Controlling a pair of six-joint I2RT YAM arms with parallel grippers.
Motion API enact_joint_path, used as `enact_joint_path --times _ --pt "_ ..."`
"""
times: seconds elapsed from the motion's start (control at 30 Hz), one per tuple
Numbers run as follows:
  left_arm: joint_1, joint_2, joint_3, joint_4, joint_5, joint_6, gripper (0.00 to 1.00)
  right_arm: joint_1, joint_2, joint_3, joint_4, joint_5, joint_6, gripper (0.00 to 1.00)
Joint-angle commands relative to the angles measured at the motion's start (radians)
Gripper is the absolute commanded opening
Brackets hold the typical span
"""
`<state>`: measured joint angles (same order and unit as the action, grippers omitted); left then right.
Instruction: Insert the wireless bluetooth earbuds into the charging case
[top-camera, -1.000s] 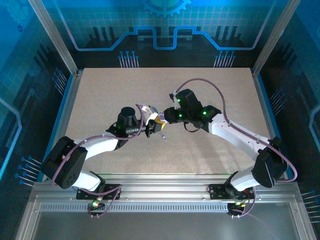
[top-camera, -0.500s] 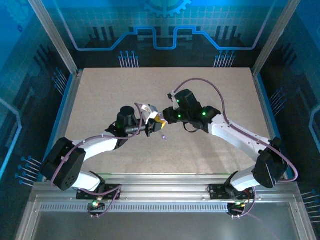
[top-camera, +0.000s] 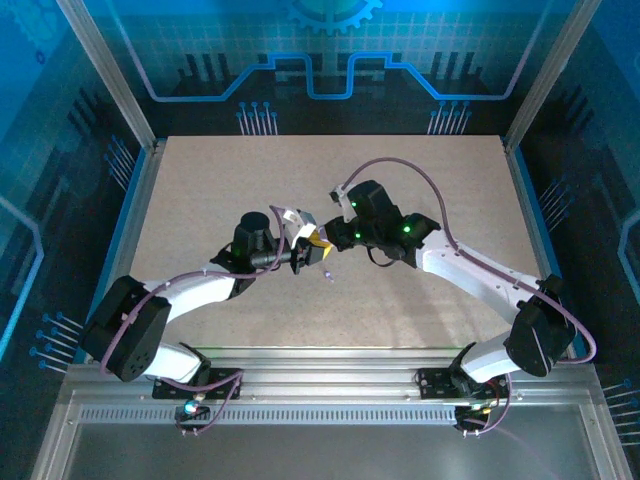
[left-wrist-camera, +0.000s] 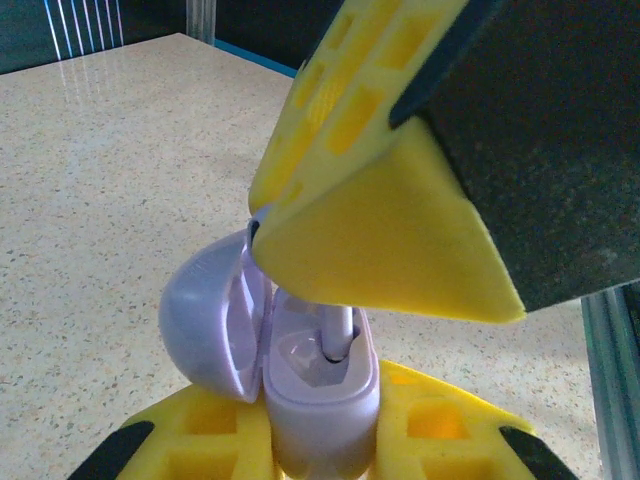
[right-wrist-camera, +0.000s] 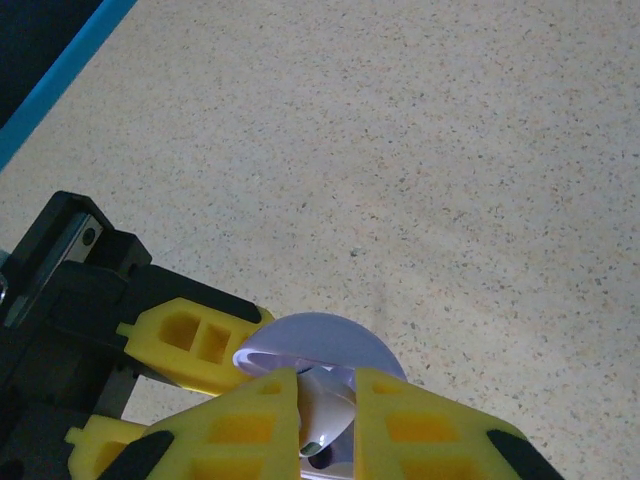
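Observation:
The lavender charging case stands upright between the yellow fingers of my left gripper, which is shut on it. Its lid hangs open to the left. My right gripper is right above the case, shut on a pale earbud. The earbud's stem reaches down into a socket of the case. In the top view the two grippers meet at mid-table, the left gripper beside the right gripper. A tiny purple earbud lies on the table just in front of them.
The speckled beige table stretches open on all sides of the grippers. Metal frame posts and a blue rim bound it at the left and right. The right gripper's yellow finger hides the upper part of the case in the left wrist view.
The right arm has edged slightly left toward the left gripper. The left arm, the case and the loose bit on the table have stayed put.

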<state>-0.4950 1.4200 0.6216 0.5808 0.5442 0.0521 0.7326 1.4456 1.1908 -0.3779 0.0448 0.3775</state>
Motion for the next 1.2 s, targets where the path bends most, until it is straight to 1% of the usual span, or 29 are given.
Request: enact_joint_path --times 0.0,0.2,0.4,0.77,1.17 --pt "-0.007 -0.049 0.053 0.053 0.046 0.009 0.07 0.018 0.011 0.012 -0.065 -0.019 -0.077 0.16" --pt "-0.007 -0.064 0.052 0.041 0.064 0.020 0.07 0.018 0.003 0.009 -0.064 -0.053 -0.145 0.16" --pt "-0.007 -0.088 0.053 0.021 0.081 0.031 0.07 0.005 0.000 0.010 -0.065 -0.123 -0.204 0.16" --pt "-0.009 -0.126 0.055 -0.021 0.099 0.052 0.07 -0.063 -0.019 0.025 -0.087 -0.262 -0.250 0.17" --pt "-0.017 -0.141 0.076 -0.062 0.125 0.073 0.07 -0.104 -0.010 0.052 -0.109 -0.416 -0.297 0.19"
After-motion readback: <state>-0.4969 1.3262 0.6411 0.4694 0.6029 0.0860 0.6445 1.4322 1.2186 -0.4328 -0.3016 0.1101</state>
